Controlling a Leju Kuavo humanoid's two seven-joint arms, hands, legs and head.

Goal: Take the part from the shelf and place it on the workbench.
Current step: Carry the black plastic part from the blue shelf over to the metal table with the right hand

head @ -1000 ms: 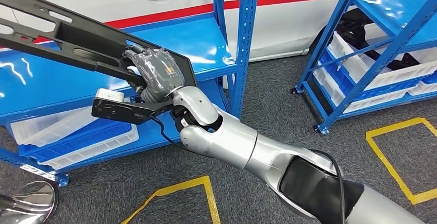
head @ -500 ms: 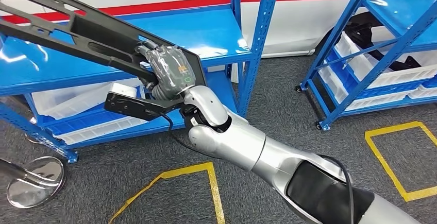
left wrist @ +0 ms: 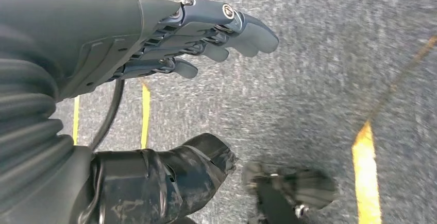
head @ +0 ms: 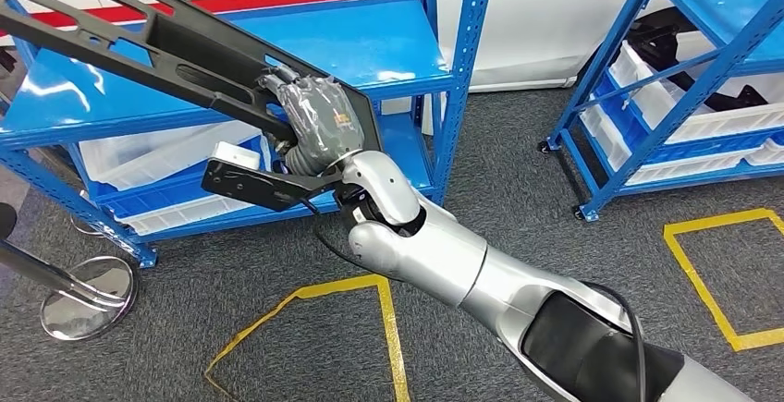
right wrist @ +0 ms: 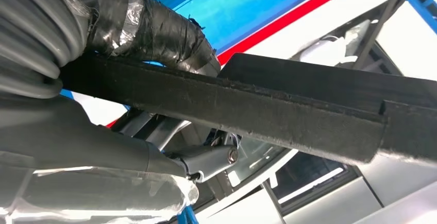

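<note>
Part (head: 157, 46) in right robot hand (head: 319, 125)

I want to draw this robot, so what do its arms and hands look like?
The right arm is shiny silver with round joints, a black patch and a thin black cable. The right hand is dark grey under clear plastic wrap, with a small orange mark. The left hand has a ribbed grey cover and dark fingers.

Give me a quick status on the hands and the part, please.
Right hand grips the long black part at one end, above the blue shelf. Left hand open, over the floor. Shelf upright close beside the part.
</note>
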